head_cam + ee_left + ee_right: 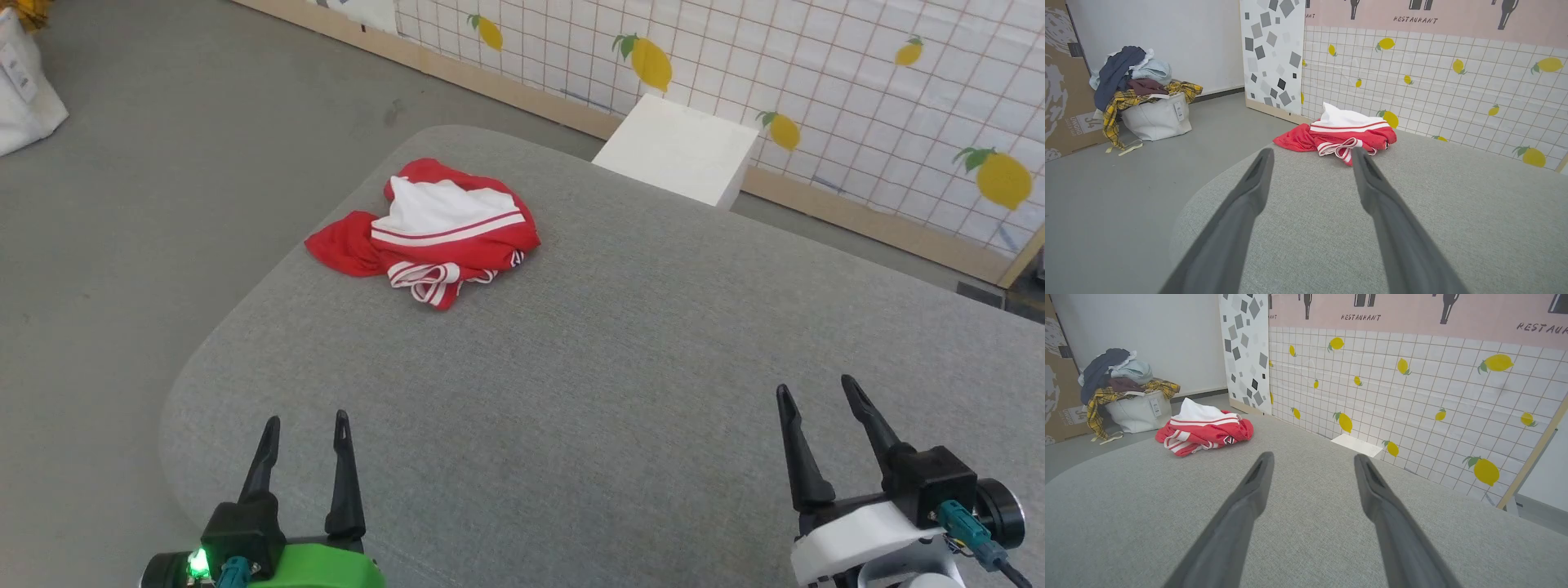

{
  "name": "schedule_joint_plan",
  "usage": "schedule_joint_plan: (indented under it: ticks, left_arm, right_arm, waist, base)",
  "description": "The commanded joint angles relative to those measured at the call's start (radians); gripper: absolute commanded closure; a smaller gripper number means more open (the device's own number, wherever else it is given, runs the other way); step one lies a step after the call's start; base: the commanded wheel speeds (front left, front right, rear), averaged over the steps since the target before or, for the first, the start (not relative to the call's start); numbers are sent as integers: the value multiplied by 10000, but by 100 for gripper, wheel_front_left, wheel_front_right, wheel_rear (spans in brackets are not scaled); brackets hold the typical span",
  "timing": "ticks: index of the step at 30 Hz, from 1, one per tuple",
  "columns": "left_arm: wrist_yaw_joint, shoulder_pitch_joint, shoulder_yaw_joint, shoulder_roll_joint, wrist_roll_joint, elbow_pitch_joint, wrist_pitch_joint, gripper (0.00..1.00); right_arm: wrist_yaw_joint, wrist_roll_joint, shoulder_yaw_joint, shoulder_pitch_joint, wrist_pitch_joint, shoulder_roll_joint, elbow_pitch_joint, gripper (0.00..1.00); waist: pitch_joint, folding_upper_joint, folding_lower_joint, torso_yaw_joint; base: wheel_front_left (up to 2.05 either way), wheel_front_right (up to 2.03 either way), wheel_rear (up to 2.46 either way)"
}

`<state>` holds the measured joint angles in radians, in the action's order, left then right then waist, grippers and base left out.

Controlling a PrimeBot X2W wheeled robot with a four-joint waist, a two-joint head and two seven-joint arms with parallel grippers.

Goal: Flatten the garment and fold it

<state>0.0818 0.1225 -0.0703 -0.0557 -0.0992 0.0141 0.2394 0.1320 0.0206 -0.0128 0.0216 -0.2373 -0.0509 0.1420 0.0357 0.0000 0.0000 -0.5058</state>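
Head view, near edge: left end effector [307,418] and right end effector [815,385] over grey fabric worktop [571,367], fingers of both spread apart, holding nothing. Farther, near worktop's far-left rounded corner: garment [433,229] crumpled in heap, white panel on top, striped trim bunched in front, print lost in folds. Beyond: grey floor [163,163], white block [678,147] against lemon-patterned wall [857,98], bag [1155,118] cut off by frame edge.

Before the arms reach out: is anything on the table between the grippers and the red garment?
Nothing visible. Only bare grey table lies between the open left gripper, the open right gripper and the crumpled garment near the table's far left edge.
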Motion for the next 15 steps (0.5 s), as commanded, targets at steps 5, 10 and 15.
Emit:
schedule_joint_plan:
  ticks: [5,10,15]
  left_arm:
    - [153,135,-93,55,-187,52,215,0]
    - [168,71,-86,55,-256,96,224,0]
    - [97,-228,-68,55,-264,100,224,0]
  right_arm:
    - [-13,41,-66,-15,-236,7,78,0]
    - [-13,20,-99,-24,-245,7,88,0]
    - [-13,-24,-49,-82,-245,7,55,0]
  waist:
    - [-92,0,0,-325]
    - [-105,0,0,-344]
    - [-152,0,0,-273]
  base:
    - [0,0,0]
    - [0,0,0]
    - [0,0,0]
